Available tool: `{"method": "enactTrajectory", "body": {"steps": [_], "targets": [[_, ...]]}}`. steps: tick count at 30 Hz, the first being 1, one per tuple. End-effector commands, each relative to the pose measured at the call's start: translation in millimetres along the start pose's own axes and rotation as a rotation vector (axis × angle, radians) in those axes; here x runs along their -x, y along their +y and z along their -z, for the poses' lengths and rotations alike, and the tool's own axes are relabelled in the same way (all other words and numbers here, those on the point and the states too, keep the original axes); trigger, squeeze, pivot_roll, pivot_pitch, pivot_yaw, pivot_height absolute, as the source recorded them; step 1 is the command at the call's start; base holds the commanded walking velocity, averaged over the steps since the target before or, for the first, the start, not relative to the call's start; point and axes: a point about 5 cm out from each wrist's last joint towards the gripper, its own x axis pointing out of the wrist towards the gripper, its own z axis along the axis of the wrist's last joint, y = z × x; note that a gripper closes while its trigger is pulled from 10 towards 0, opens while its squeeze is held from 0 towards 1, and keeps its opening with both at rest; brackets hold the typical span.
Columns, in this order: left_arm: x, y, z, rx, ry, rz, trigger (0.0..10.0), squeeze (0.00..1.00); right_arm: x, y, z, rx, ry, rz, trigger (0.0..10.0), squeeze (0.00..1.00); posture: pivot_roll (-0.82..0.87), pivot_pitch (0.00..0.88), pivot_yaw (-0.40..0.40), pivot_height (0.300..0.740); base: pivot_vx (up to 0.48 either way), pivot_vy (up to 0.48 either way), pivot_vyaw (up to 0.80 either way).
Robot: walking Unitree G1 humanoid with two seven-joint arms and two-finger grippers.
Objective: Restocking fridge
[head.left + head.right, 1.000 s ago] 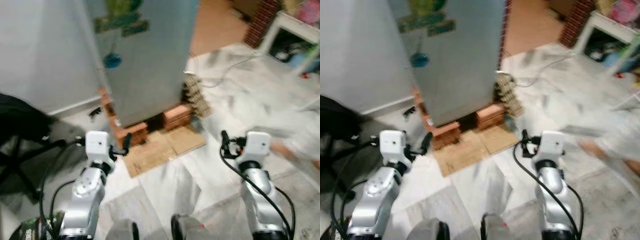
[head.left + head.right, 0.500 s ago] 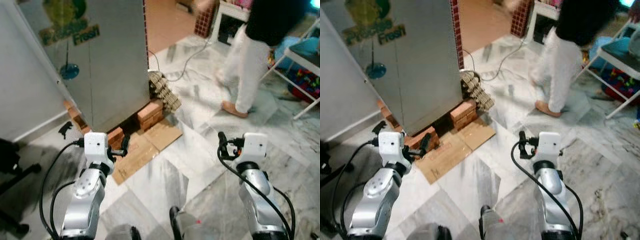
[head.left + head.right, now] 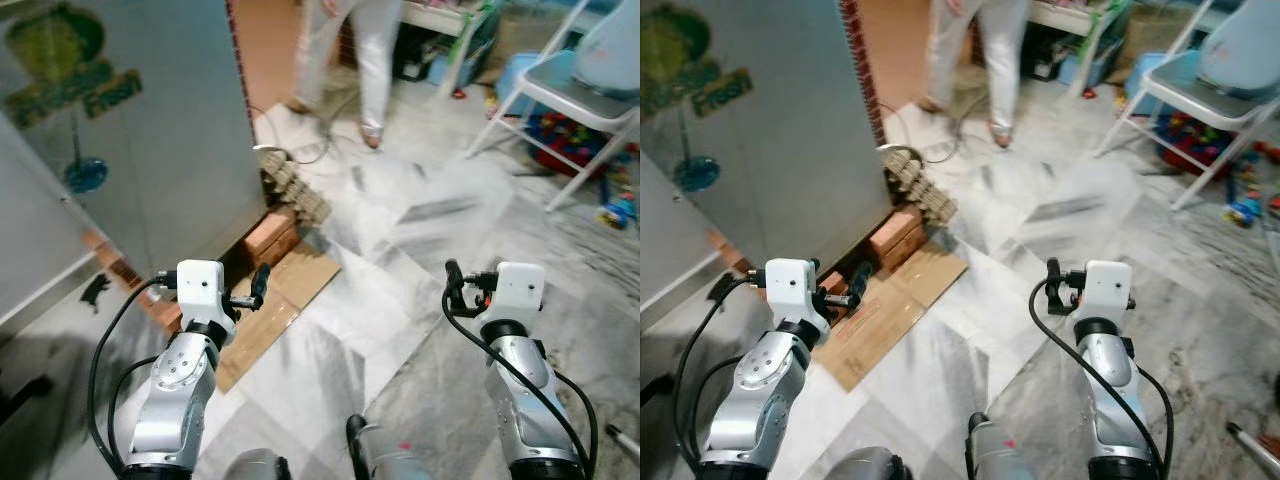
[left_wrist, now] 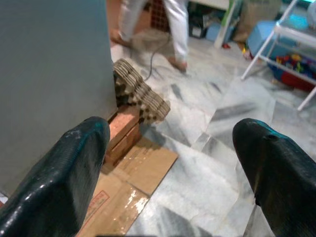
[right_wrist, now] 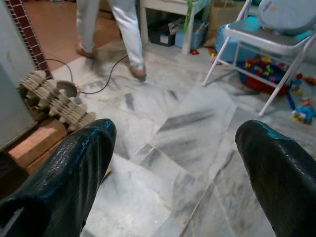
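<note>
The grey fridge point(image 3: 140, 150), with green stickers on its door, stands shut at the left on red bricks point(image 3: 265, 235). My left gripper point(image 3: 256, 288) is held out low in front of the fridge's corner, open, with nothing between its fingers point(image 4: 79, 163). My right gripper point(image 3: 452, 287) hovers over the marble floor to the right, also open and empty, as its fingers point(image 5: 74, 163) show in the right wrist view. No food or drink items are in sight.
Flattened cardboard point(image 3: 270, 315) lies on the floor before the bricks, and a stack of egg trays point(image 3: 290, 185) leans at the fridge's corner. A person point(image 3: 350, 50) walks at the back, near a cable. A folding chair point(image 3: 580, 90) and toys point(image 3: 560, 135) stand at the right.
The camera has swung to the right, so the fridge sits further left in the picture. The person has walked from the right to the back. Both arms have swung with the camera.
</note>
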Motion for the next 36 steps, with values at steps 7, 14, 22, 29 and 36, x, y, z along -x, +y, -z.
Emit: {"method": "enactTrajectory", "body": {"steps": [7, 14, 22, 29, 36], "targets": [[-1.0, 0.3, -1.6, -0.003, -0.003, -0.003, 10.0, 0.0, -0.6, -2.6, -2.4, 0.009, -0.006, 0.011, 10.0, 0.0, -0.05, 0.156, 0.07, 0.74, 0.112, 0.0, -0.8], [-0.8, 0.0, -1.6, -0.001, -0.004, 0.0, 10.0, 0.0, -0.8, -2.2, -2.6, 0.005, -0.007, 0.013, 10.0, 0.0, -0.05, 0.156, 0.071, 0.74, 0.0, 0.0, -0.8], [-0.7, -3.8, -1.7, 0.0, -0.007, 0.019, 10.0, 0.0, -0.9, -2.1, -2.9, 0.003, -0.008, 0.019, 10.0, 0.0, -0.05, 0.157, 0.074, 0.74, 0.246, 0.21, -0.8], [-1.1, -4.1, -1.9, 0.001, -0.007, 0.021, 10.0, 0.0, -0.7, -2.6, -2.8, 0.002, -0.008, 0.021, 10.0, 0.0, -0.05, 0.157, 0.076, 0.74, 0.297, 0.32, -0.8], [-1.8, -4.6, -2.3, -0.001, -0.007, 0.022, 10.0, 0.0, -1.0, -2.7, -3.3, 0.005, -0.011, 0.021, 10.0, 0.0, -0.05, 0.159, 0.075, 0.74, 0.284, 0.345, -0.8]]}}
